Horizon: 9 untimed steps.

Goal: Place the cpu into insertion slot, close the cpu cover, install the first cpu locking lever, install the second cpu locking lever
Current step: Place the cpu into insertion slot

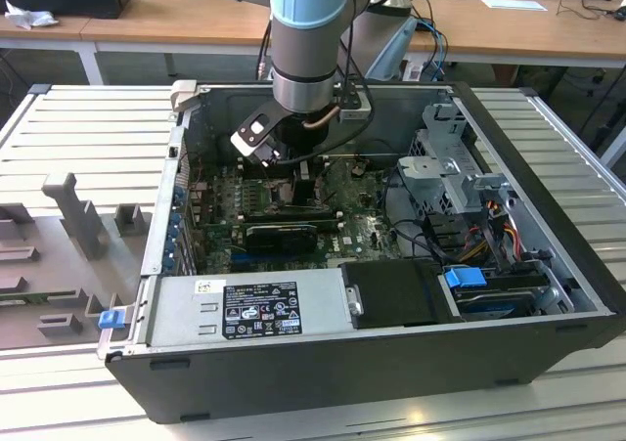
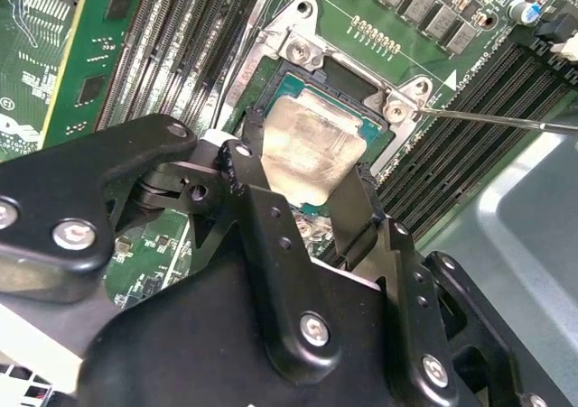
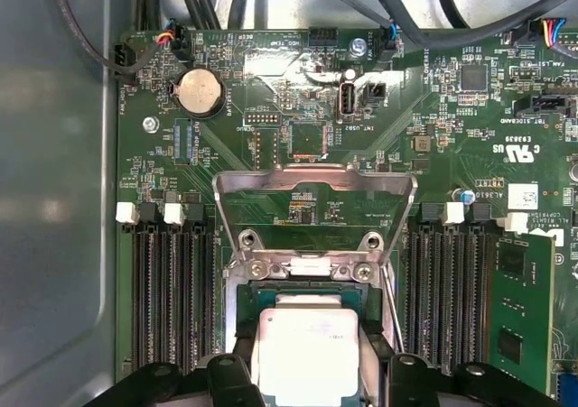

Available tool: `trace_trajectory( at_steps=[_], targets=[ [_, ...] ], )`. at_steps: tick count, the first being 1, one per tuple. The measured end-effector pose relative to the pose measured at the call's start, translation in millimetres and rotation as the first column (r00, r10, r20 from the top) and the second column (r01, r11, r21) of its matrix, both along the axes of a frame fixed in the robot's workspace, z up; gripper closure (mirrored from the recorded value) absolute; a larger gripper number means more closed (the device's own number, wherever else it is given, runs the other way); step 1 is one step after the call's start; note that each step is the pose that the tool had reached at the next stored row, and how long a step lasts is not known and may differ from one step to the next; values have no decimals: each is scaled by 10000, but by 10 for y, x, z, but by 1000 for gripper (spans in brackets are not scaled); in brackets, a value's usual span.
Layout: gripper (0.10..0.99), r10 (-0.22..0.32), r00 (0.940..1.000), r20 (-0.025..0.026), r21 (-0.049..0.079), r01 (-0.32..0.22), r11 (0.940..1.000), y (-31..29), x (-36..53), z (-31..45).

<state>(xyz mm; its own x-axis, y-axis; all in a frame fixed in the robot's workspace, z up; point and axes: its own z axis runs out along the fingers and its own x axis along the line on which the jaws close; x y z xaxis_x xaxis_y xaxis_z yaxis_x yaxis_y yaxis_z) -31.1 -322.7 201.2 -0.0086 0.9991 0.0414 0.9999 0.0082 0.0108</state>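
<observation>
While the arm (image 1: 308, 40) hangs at twelve o'clock from the long black card (image 1: 284, 234), its gripper (image 2: 307, 168) clasps the cpu (image 2: 312, 150) within the insertion slot (image 2: 348, 78); the cpu cover (image 3: 312, 183) stands raised.

- Counter (image 1: 88, 128): pale grey metal, its top ribbed in long slats that run across the exterior view from left to right. Bare stretches show on both sides of the case and in a strip in front of it.
- Computer case (image 1: 372, 377): dark tower laid on its side directly on the counter, open side up, set at a slight angle to the slats.
- Grey fixture plate (image 1: 39, 314): flat on the counter at the exterior view's left, just beside the case. It carries raised blocks, the tallest an upright post (image 1: 70, 201).
- Blue clip (image 1: 110, 318): small, at the case's near left corner. Cannot tell whether it rests on the counter or hangs from the case.
</observation>
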Motion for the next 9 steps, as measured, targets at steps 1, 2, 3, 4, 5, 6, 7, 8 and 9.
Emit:
trace_trajectory(
  at_steps=[1, 2, 3, 4, 5, 6, 7, 8, 9],
  targets=[
    [561, 0, 10000, 1, 1, 0, 10000, 0, 0, 0],
    [561, 0, 10000, 1, 1, 0, 10000, 0, 0, 0],
    [549, 0, 10000, 2, 2, 0, 10000, 0, 0, -1],
    [549, 0, 10000, 1, 2, 0, 10000, 0, 0, -1],
    [486, 0, 10000, 2, 4, 0, 10000, 0, 1, -1],
    [486, 0, 10000, 2, 9, 0, 10000, 0, 0, -1],
    [486, 0, 10000, 1, 11, 0, 10000, -1, 0, 2],
    [486, 0, 10000, 1, 10, 0, 10000, -1, 0, 33],
    [486, 0, 10000, 1, 11, 0, 10000, 0, 0, 71]
  ],
)
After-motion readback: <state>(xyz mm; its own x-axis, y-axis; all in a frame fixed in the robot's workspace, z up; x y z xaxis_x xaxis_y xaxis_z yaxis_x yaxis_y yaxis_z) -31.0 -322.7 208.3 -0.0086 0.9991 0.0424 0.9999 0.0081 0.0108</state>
